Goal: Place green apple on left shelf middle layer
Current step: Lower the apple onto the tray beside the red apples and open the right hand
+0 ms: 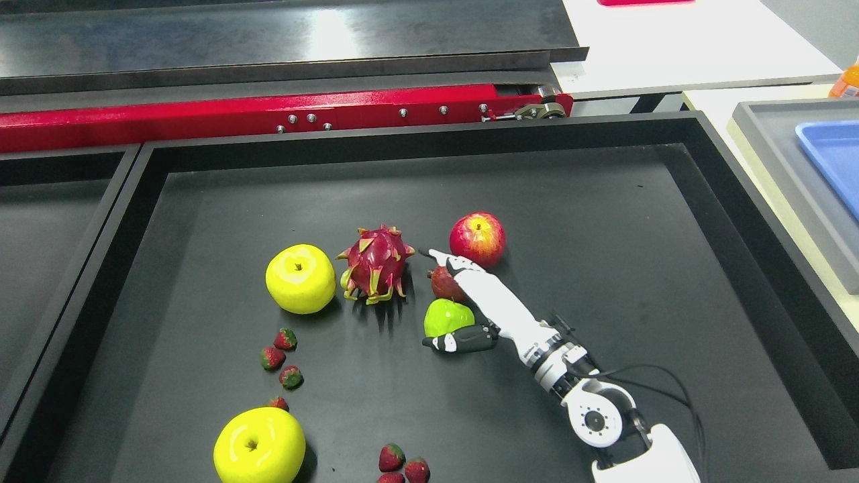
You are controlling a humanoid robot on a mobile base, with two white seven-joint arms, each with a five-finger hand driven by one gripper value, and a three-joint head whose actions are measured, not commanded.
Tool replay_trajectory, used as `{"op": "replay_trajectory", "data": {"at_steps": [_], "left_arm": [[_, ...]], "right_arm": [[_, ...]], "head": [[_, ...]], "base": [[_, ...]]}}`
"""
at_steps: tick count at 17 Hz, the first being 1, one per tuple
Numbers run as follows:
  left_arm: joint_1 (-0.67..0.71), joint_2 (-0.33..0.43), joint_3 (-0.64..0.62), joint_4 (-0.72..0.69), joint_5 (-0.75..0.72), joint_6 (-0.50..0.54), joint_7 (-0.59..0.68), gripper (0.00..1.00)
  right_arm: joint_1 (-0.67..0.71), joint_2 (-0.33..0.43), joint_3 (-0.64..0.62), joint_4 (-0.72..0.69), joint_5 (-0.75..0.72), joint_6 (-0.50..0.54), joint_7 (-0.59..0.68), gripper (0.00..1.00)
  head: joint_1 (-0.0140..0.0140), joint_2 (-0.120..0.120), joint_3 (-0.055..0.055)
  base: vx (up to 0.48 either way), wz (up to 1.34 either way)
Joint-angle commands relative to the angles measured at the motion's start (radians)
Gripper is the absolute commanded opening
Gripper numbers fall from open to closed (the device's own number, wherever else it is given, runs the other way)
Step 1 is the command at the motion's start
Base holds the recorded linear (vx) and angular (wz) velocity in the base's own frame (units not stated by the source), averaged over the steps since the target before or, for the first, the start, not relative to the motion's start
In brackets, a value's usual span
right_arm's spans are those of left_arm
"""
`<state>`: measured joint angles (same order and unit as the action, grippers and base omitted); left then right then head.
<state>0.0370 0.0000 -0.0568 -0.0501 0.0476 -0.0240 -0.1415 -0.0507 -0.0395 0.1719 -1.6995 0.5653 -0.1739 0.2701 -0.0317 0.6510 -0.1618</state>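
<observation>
Green apple point(445, 315) sits low in the black tray point(604, 201), wedged between your right hand point(470, 302) and a dark red fruit point(444, 283) just behind it. Note the hand's shape: fingers point(436, 256) stretched out over the dark red fruit toward the dragon fruit point(374, 263), thumb point(460, 341) hooked along its near side. That reads as an open hand around the apple; it is not gripped. Red apple point(477, 239) crowds the knuckle side, so clearance is tight. Yellow apples point(300, 278) and strawberries point(282, 359) lie well apart to the left. No shelf shows in view. Left hand out of frame.
</observation>
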Motion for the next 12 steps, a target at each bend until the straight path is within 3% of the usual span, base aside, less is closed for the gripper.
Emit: {"op": "replay_trajectory", "data": {"at_steps": [1,4,6,12], "left_arm": [[0.000,0.018,0.000,-0.001,0.000,-0.002,0.000,1.00],[0.000,0.018,0.000,-0.001,0.000,-0.001,0.000,1.00],[0.000,0.018,0.000,-0.001,0.000,-0.001,0.000,1.00],[0.000,0.018,0.000,-0.001,0.000,-0.001,0.000,1.00]], "right_arm": [[0.153,0.022,-0.178,0.069,-0.197,-0.053,-0.162,1.00],[0.208,0.022,-0.186,0.098,-0.461,-0.085,-0.337,1.00],[0.245,0.022,-0.172,0.090,-0.560,-0.088,-0.353,1.00],[0.258,0.022,-0.144,0.075,-0.584,-0.110,-0.354,1.00]], "head": [[0.0000,0.000,0.000],[0.0000,0.000,0.000],[0.0000,0.000,0.000],[0.0000,0.000,0.000]], "base": [[-0.003,-0.02],[-0.002,0.00],[0.000,0.00],[0.000,0.00]]}}
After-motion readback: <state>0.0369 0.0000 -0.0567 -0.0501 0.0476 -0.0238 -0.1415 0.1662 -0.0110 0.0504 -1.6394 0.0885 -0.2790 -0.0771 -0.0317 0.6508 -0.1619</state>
